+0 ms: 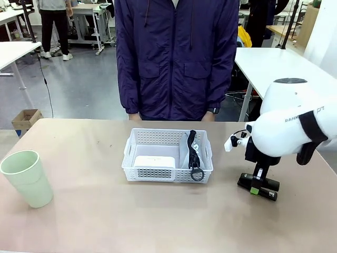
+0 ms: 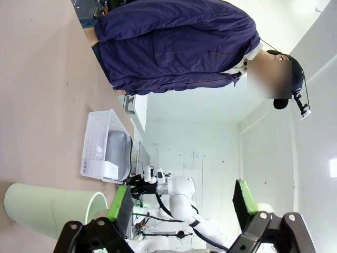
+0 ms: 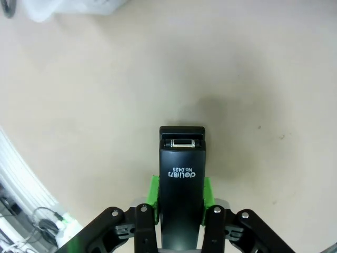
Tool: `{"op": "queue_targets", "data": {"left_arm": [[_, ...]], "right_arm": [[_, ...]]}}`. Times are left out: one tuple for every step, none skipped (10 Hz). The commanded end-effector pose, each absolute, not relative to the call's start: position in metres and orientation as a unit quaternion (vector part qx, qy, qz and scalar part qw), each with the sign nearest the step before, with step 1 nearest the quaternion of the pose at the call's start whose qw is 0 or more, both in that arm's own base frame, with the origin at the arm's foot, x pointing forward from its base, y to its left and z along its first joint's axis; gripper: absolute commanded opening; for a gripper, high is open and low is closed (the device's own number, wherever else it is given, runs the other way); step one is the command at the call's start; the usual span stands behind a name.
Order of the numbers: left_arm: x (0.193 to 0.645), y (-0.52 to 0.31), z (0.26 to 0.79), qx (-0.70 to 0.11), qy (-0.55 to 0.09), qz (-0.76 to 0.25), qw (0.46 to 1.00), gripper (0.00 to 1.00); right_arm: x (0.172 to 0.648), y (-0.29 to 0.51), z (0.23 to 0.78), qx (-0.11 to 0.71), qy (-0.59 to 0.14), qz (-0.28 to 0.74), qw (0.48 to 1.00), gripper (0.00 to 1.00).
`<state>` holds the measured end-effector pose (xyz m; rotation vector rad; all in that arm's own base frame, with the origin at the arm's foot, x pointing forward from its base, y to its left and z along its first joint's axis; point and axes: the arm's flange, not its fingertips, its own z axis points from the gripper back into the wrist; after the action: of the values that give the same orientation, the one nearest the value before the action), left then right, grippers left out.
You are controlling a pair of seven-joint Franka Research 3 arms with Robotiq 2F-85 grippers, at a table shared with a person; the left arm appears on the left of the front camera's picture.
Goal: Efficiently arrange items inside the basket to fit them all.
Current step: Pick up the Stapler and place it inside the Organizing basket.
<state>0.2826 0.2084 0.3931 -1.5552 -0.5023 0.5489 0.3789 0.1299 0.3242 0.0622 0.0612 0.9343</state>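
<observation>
The black stapler [image 3: 181,174] is held just above the tabletop [image 1: 158,221], to the right of the basket [image 1: 158,174] and apart from it. The right fingers [image 3: 152,191] are clenched on the stapler's two long sides near its middle, green pads pressed against it. Its nose points away from the wrist.

The white basket sits at the middle of the tabletop. A white box [image 1: 154,161] lies in its near left part. A grey pouch [image 1: 185,150] stands along its right part, with the black strap [image 1: 194,153] draped over the near rim. Bare floor shows behind the box.

The pale green cup [image 1: 27,178] stands upright at the far left, outside the basket. The left fingers [image 2: 122,205] are spread apart beside it, grasping nothing. A person [image 1: 176,58] stands at the far side.

The step in hand looks like lifting the stapler and carrying it to the basket. The grip sits near the middle, so the stapler should hang fairly balanced: lift straight up, slowly, and keep it level. Clear the basket's right rim and the strap. Lay the stapler along a wall, perhaps behind the box, so room remains for the cup.
</observation>
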Motion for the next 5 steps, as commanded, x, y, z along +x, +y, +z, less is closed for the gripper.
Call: {"op": "queue_targets", "data": {"left_arm": [[0.280,0.205,0.394,-0.688,-0.227,0.235,0.648,1.00],[0.280,0.205,0.394,-0.688,-0.227,0.235,0.648,1.00],[0.280,0.205,0.394,-0.688,-0.227,0.235,0.648,1.00],[0.280,0.205,0.394,-0.688,-0.227,0.235,0.648,1.00],[0.280,0.205,0.394,-0.688,-0.227,0.235,0.648,1.00]], "right_arm": [[0.344,0.116,0.383,0.093,-0.002,0.393,0.915,0.00],[0.339,0.113,0.396,0.103,-0.023,0.370,0.923,0.00],[0.337,0.108,0.398,0.116,-0.041,0.347,0.930,0.00],[0.337,0.102,0.394,0.134,-0.052,0.334,0.932,0.00],[0.341,0.097,0.389,0.146,-0.052,0.313,0.937,0.00]]}}
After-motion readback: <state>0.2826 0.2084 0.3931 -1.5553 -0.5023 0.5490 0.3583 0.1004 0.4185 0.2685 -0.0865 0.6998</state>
